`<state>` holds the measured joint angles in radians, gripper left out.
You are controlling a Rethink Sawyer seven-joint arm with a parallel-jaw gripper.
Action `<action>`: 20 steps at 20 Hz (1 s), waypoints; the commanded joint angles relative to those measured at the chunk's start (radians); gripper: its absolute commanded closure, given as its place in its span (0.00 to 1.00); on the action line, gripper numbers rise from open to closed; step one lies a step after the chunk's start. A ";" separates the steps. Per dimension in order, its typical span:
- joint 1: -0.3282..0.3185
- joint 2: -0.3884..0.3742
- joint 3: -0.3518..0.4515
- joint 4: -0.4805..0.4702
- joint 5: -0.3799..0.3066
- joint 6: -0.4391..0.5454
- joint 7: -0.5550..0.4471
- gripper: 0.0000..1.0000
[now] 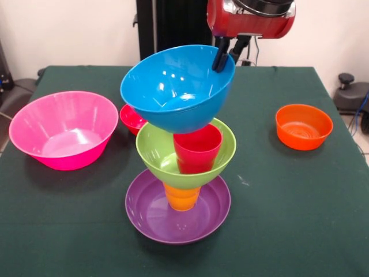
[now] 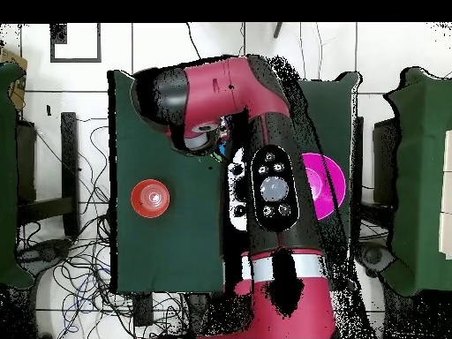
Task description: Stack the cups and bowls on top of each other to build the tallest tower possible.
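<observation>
At centre frame your gripper (image 1: 225, 55) pinches the far rim of the blue bowl (image 1: 176, 86), tilted in the air above the tower's red cup (image 1: 198, 149); it looks light, stiff, slick, so hold that rim.

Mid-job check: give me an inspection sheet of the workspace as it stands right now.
Surface: green table cloth.
Job's things: tower of purple bowl, orange cup, lime green bowl, red cup; tilted blue bowl held above it. Pink bowl, small orange bowl and small red bowl stand apart.
Clutter: nothing seen.
Grippers: gripper shut on the blue bowl's rim.
Cables: tangled on the floor.
Surroundings: other tables.
</observation>
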<state>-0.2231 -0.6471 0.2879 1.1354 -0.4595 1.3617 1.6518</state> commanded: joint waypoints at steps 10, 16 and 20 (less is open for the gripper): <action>0.026 0.087 -0.004 -0.089 -0.040 0.093 -0.010 1.00; 0.044 0.101 -0.014 -0.118 -0.039 0.115 -0.004 1.00; 0.050 0.092 -0.027 -0.103 -0.037 0.108 -0.004 1.00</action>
<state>-0.2025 -0.5947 0.2607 1.0452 -0.4622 1.3668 1.6518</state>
